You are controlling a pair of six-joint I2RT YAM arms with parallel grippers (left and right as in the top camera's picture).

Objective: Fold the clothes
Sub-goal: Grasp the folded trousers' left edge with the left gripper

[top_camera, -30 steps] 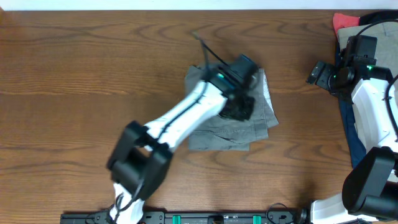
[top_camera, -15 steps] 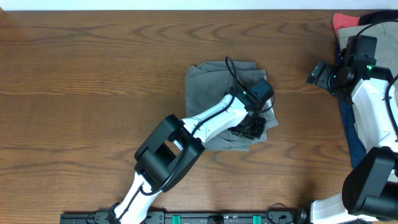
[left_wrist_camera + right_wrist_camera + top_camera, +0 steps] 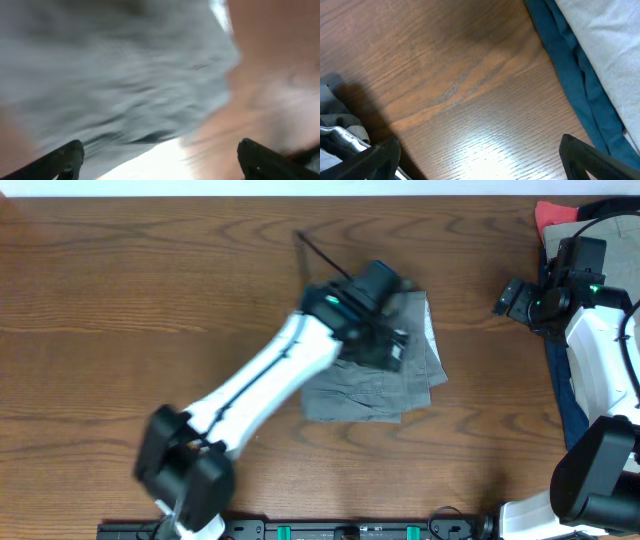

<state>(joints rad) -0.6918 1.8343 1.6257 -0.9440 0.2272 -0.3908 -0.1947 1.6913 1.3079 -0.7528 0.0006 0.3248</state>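
Overhead, the brown wood-grain worktop (image 3: 120,290) is seen to be smooth and hard, so cloth is judged likely to slide on it. The grey shorts (image 3: 365,392) are laid at its middle, folded into a rough rectangle of soft, matte cotton with an uneven, creased right edge. The layers could be dragged open or bunched if brushed by the left hand (image 3: 388,350), which is moving well above them. In the heavily blurred left wrist view its fingers are spread wide, with nothing clasped. At the right edge, navy cloth (image 3: 565,75) and red cloth (image 3: 549,215) are piled. The right hand (image 3: 505,300) is held open and empty above bare wood beside that pile, whose edge could be snagged.
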